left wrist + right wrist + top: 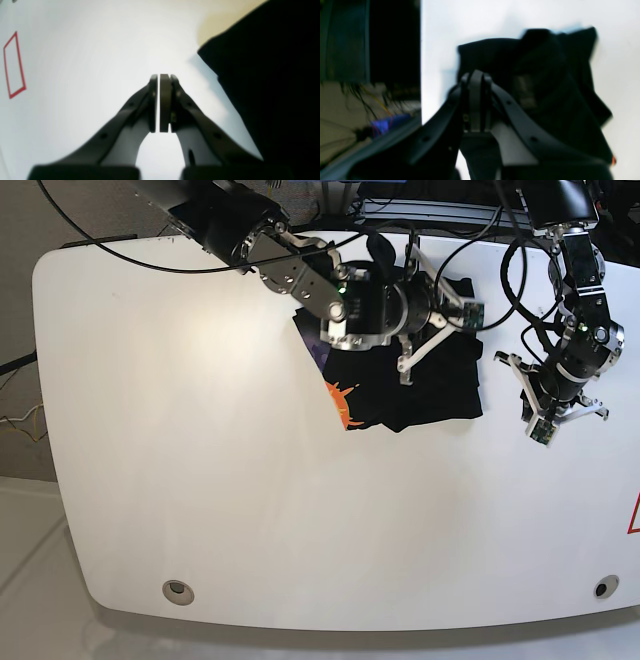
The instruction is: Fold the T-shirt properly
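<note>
In the base view I am seeing the right claw first, in the upper middle of that view, hanging over the upper part of the T-shirt. In its wrist view the right claw is showing its two dark fingers pressed together, and the black cloth is lying right behind the tips and under them. I cannot tell whether any cloth is pinched between them, because the picture is blurred there.

The T-shirt is lying bunched in a compact, roughly square heap on the white tabletop, near its far edge. The cloth is matte black and soft, with uneven folds and pointed corners. At its lower left corner an orange jagged print is showing, with a purplish patch just above it.

Further right, the left claw is hanging over bare tabletop, beside the shirt and apart from it. In its wrist view the left claw is pressed together with nothing between the flat pads, and the black T-shirt is filling the right side. A red outlined mark is lying on the smooth tabletop at far left.
</note>
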Available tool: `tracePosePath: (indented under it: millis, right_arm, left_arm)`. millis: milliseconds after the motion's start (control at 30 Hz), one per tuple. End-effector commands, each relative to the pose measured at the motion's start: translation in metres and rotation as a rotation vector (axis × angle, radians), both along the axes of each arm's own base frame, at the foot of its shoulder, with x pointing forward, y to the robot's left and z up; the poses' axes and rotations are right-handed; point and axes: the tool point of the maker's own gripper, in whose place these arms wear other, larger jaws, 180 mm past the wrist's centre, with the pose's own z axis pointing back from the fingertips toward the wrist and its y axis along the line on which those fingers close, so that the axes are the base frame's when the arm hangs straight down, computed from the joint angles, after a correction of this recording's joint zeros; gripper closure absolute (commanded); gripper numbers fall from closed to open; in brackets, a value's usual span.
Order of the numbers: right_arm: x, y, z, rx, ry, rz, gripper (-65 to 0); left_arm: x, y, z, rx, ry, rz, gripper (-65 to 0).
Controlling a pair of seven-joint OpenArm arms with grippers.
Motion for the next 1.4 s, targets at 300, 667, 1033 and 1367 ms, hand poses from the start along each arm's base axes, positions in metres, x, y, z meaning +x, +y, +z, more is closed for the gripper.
tracePosePath:
  millis: [300, 667, 1033, 1367]
  right_arm:
    - [0.073, -0.063, 0.009, 0.099, 0.053, -0.391, 0.0]
    - [0.104, -0.126, 0.0, 0.089, 0.057, -0.656, 0.0]
    - [0.114, -0.133, -0.002, 0.015, 0.001, -0.727, 0.0]
    - [0.12, -0.126, -0.004, 0.013, 0.017, -0.728, 0.0]
  left_arm:
    - [0.021, -0.016, 0.027, 0.002, -0.087, -0.058, 0.0]
    - [0.02, -0.048, 0.017, -0.053, -0.072, -0.103, 0.0]
    - [-0.001, -0.116, -0.004, -0.167, -0.023, -0.195, 0.0]
    - [-0.014, -0.124, -0.007, -0.184, -0.01, -0.205, 0.0]
